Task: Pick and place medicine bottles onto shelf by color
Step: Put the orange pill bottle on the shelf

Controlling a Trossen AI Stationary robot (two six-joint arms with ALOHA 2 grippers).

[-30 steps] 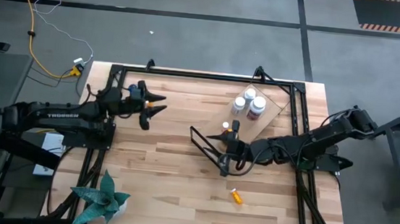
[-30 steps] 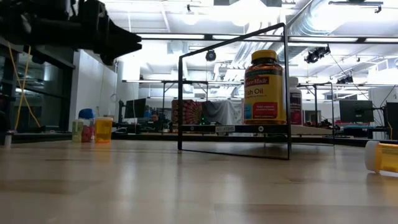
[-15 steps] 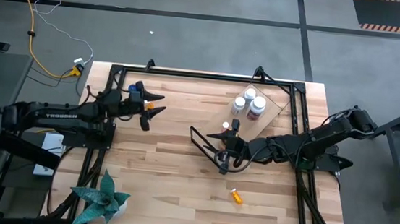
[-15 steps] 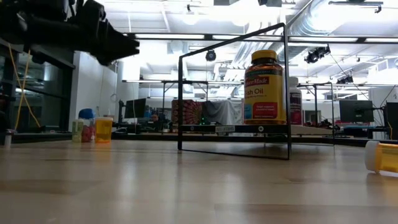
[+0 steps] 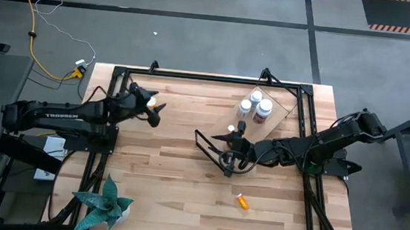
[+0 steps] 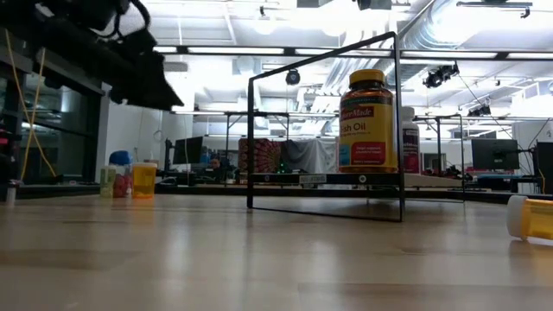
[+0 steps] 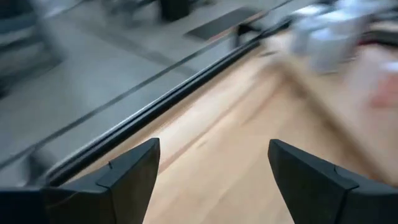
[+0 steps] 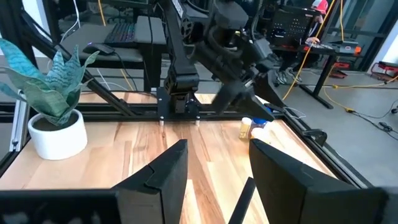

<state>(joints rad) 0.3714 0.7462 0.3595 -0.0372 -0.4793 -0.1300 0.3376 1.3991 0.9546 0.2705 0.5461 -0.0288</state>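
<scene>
The shelf (image 5: 279,114) stands at the table's far right, its wire frame (image 6: 251,130) reaching toward the middle. An amber bottle with a yellow cap (image 6: 367,121) stands on its board, but my right gripper hides it in the high view (image 5: 231,130). Three white bottles (image 5: 255,103) stand on the shelf farther back. A small orange bottle (image 5: 242,201) lies on its side on the tabletop. Several small bottles (image 6: 130,180) stand at the far left. My left gripper (image 5: 157,111) hovers open and empty beside them. My right gripper (image 5: 228,153) is open and empty at the shelf's frame end.
A potted plant (image 5: 104,203) stands at the table's near left corner. A black rail frame (image 5: 193,75) runs along the table's edges. Bare wood lies between the two grippers and along the near side.
My left gripper has drawn back a little toward the table's left edge and tipped its fingers downward, still open. The bottles and the shelf stand as before.
</scene>
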